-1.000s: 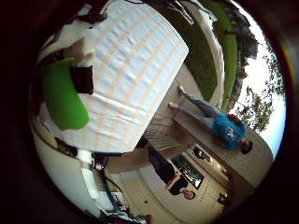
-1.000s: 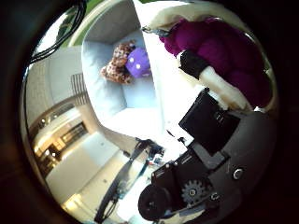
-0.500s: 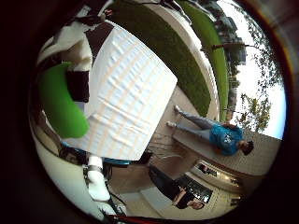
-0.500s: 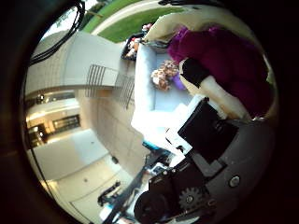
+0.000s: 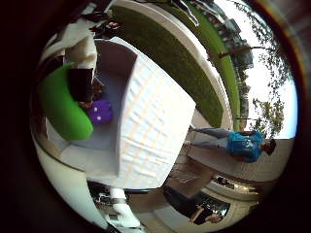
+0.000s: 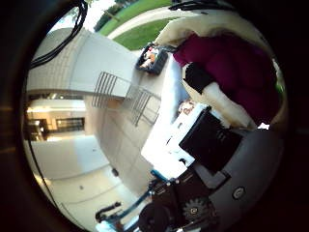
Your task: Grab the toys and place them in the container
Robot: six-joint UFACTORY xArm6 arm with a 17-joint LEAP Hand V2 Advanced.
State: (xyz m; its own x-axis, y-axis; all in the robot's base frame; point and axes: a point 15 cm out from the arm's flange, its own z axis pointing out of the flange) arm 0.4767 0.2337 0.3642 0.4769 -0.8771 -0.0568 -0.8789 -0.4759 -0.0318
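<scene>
In the right thumb side palm view a magenta plush toy point(image 6: 235, 66) lies close against the palm. My right hand point(image 6: 217, 145) has its black and white fingers point(image 6: 199, 73) curled round it. In the right little finger side palm view a green soft thing point(image 5: 60, 103) sits against the fingers point(image 5: 82, 83); I cannot tell if it is part of the same toy. The white container point(image 5: 92, 155) lies open below the palm, beside the green thing. A purple ball point(image 5: 100, 112) and a brown toy point(image 5: 88, 96) lie in it.
The container has a white striped cloth point(image 5: 160, 121) side. Beyond it are a lawn point(image 5: 180, 53) and paving with a person in a blue top point(image 5: 243, 146). A building wall and metal racks show in the thumb side view.
The hand has swung over the container with the toy still held. The container's inside, with the purple ball, now shows in the little finger side view and has almost left the thumb side view.
</scene>
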